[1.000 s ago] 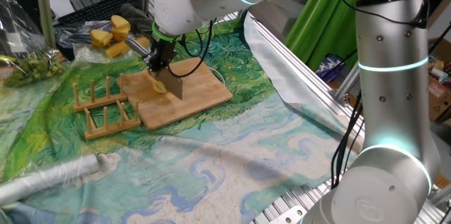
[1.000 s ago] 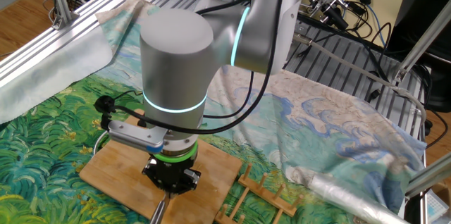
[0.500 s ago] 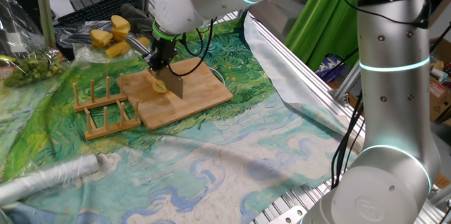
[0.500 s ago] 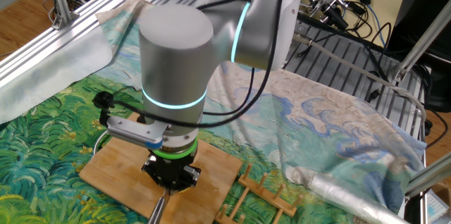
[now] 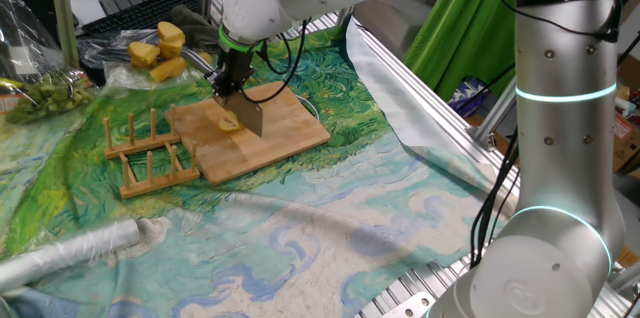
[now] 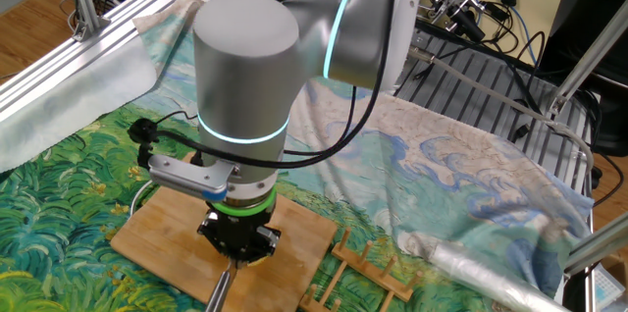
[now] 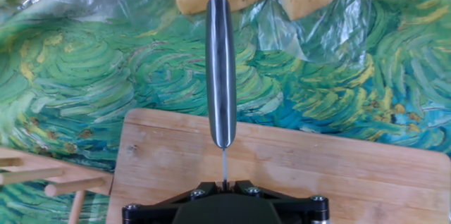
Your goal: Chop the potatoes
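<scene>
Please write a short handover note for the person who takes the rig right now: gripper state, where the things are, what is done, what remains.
Gripper: shut on the knife, blade down over the wooden board.
Potato piece: on the board, right beside the blade. Hidden in the hand view.
Bigger yellow chunks: on plastic beyond the board, untouched.
Done: cannot tell how many cuts; only one small piece shows.
Left: continue chopping that piece.
</scene>
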Robot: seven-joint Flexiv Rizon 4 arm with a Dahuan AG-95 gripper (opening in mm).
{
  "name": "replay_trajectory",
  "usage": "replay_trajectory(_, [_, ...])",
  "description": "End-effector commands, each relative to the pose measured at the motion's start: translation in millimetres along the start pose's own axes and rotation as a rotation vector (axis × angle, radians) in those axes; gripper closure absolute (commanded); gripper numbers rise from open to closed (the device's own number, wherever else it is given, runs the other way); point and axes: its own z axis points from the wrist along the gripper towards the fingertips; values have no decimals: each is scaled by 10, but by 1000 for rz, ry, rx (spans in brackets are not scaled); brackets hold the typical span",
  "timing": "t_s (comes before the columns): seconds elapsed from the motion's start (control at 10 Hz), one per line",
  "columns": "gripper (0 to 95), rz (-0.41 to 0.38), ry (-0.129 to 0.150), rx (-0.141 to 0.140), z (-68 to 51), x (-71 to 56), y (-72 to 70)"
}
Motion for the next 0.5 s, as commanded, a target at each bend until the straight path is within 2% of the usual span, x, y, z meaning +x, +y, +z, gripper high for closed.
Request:
replay_trajectory(0.1, [950,5,-20,5,175,0,10])
replay_trajectory(0.2, [950,6,-6,1,167,-5,14])
replay_trajectory(0.3, [950,3,-12,4,105,-17,6])
replay_trajectory(0.5, [950,9,-10,1,87,-15,12])
